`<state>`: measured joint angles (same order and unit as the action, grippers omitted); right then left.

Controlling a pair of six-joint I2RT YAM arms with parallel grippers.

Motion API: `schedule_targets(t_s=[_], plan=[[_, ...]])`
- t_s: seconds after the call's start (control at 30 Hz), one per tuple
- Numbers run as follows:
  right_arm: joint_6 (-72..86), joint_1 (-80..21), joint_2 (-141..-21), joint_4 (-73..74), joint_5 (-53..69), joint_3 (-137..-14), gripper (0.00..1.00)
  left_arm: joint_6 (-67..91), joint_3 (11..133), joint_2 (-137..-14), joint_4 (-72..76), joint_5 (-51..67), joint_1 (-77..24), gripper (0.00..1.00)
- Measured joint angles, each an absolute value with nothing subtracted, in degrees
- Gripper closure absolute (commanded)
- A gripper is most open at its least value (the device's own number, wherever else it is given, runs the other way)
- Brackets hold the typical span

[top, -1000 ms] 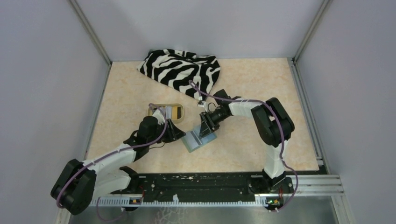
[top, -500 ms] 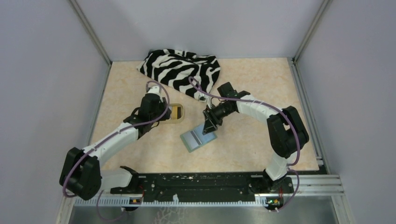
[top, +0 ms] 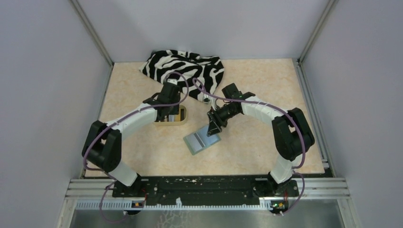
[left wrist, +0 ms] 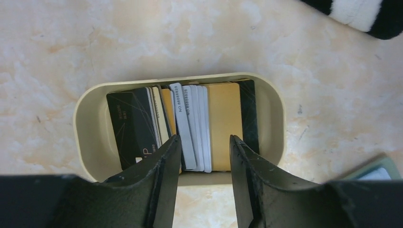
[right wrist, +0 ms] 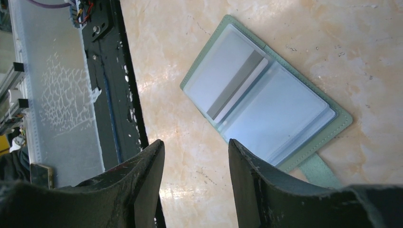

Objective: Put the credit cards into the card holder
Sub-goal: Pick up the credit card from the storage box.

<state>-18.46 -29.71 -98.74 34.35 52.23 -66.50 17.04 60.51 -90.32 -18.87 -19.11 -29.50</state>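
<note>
On the table (top: pixel 266 85), near the middle: holder (top: pixel 199 143), lying open and flat, lining up.
Holder, axis: seen from above, the long axis runs from lower left to upper right, with the fold across it.
Holder, wrist view: holder (right wrist: pixel 280 109) runs from upper left to lower right; tab (right wrist: pixel 321 172) sticks out at the lower right end.
Holder, contents: one striped card (right wrist: pixel 233 90) in the pocket beside the fold, its grey stripe parallel to the fold.
Cards (left wrist: pixel 190 123): all but one in the dish (left wrist: pixel 85 118), packed side by side in a row along the dish's long axis; each card's long axis lies across the dish. Black ones sit at both ends, gold and whitish between.
Dish, position: left of the holder, apart from it, long axis left to right in the top view.
Left gripper (left wrist: pixel 204 142): above the near side of the dish, fingers spread, nothing between them, tips over the middle cards.
Right gripper (right wrist: pixel 196 145): above the holder's far right part, fingers spread and empty; whether it touches the holder cannot be told.
Cloth (top: pixel 183 71): zebra-striped, bunched at the far edge, behind the dish.
</note>
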Motion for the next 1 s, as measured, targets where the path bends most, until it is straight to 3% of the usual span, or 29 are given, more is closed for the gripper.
schedule_targets(t_s=[0.13,0.27,0.4,0.67,0.8,1.0], plan=[[-18.46,-29.61,-98.74,34.33,51.92,-66.50,0.48,17.15,60.14,-90.98,-20.27,-25.61,-30.20,0.23],[-19.14,-29.47,-98.74,34.48,50.81,-66.52,0.47,17.67,52.99,-84.53,-17.91,-26.89,-26.52,0.16],[-19.79,-29.45,-98.52,35.05,49.58,-66.54,0.47,19.73,45.47,-75.35,-11.73,-22.35,-16.05,0.15],[-20.01,-29.45,-97.30,35.24,48.69,-66.54,0.47,21.39,45.12,-80.31,-4.01,-8.95,-7.40,0.35],[-20.18,-29.45,-96.97,35.33,48.60,-66.54,0.47,21.39,45.76,-85.25,-4.64,-5.93,-6.96,0.40],[-20.40,-29.45,-96.62,36.42,48.88,-68.03,0.47,21.82,48.01,-88.14,-7.70,-6.11,-6.96,0.64]])
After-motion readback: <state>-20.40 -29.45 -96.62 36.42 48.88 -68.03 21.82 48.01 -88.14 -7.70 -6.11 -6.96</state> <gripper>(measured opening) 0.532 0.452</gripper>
